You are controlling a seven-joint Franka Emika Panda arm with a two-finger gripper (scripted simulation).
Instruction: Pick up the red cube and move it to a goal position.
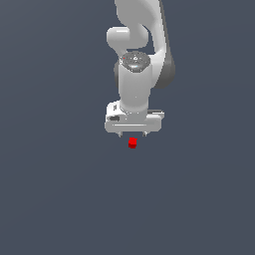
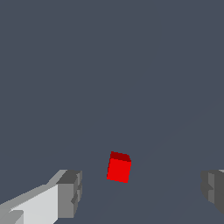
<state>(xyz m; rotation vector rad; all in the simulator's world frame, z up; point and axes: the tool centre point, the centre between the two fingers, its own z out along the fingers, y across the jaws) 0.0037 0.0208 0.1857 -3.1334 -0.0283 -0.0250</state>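
The red cube (image 1: 132, 143) is tiny and bright red, and lies on the dark grey floor just under my white gripper (image 1: 132, 135). The gripper points straight down and is open, with its two short fingers spread wide. In the wrist view the red cube (image 2: 119, 167) shows beyond the fingertips, in the gap of the gripper (image 2: 142, 190) and nearer to one grey finger pad (image 2: 70, 193) than to the other (image 2: 213, 189). Neither finger touches the cube. No goal marker shows in either view.
The white arm (image 1: 137, 60) rises above the gripper toward the top of the exterior view. A plain dark grey floor (image 1: 50, 199) surrounds the cube on all sides.
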